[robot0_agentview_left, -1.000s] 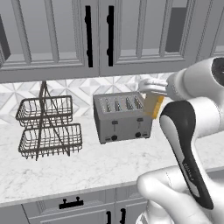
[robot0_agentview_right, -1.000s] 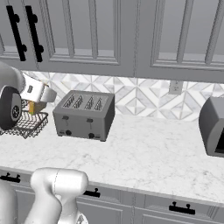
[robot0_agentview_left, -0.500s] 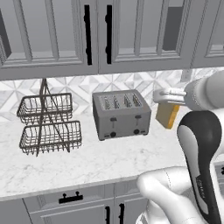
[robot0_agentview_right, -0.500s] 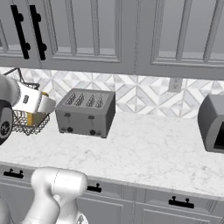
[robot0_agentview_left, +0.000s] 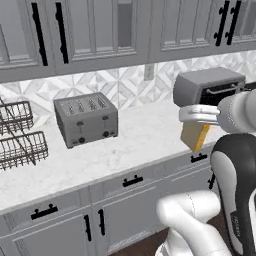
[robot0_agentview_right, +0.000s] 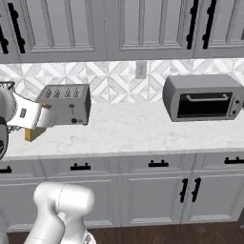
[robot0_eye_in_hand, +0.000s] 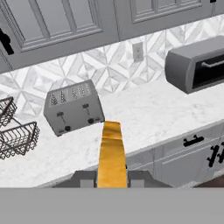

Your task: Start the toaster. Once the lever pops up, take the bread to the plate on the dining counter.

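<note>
Bread [robot0_agentview_left: 194, 136] sits clamped in the end effector [robot0_agentview_left: 196, 126], carried clear of the toaster [robot0_agentview_left: 86, 119]; transport step, I judge. Next: find the plate.

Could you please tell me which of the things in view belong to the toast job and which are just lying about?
Part of the job:
- bread, held in the gripper
- toaster, standing on the counter

Just lying about:
- wire basket, left of the toaster
- toaster oven, on the counter to the right
- wall outlet
</note>
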